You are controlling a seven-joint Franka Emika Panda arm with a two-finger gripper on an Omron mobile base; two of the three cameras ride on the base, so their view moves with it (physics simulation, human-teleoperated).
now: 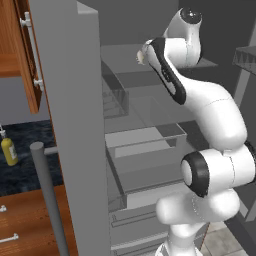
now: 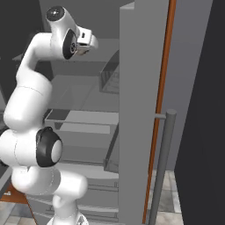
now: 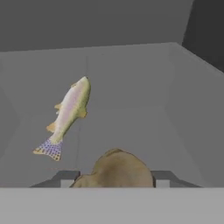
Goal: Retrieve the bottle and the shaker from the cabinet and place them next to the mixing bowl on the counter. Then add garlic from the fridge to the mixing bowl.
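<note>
The claw [image 3: 114,183] is up inside the fridge [image 1: 145,150], squeezing a tan lump, probably the garlic [image 3: 116,168] (for the bowl). A fish [image 3: 68,116] lies beyond it.

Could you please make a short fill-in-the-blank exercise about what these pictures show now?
1. On the fridge shelf, in the hand view, lies a ____ with a speckled tail.
2. The gripper holds a tan ____ between its fingers.
3. The yellow bottle stands on the dark ____.
4. The fridge door stands ____.

Missing words: fish; garlic; counter; open
</note>
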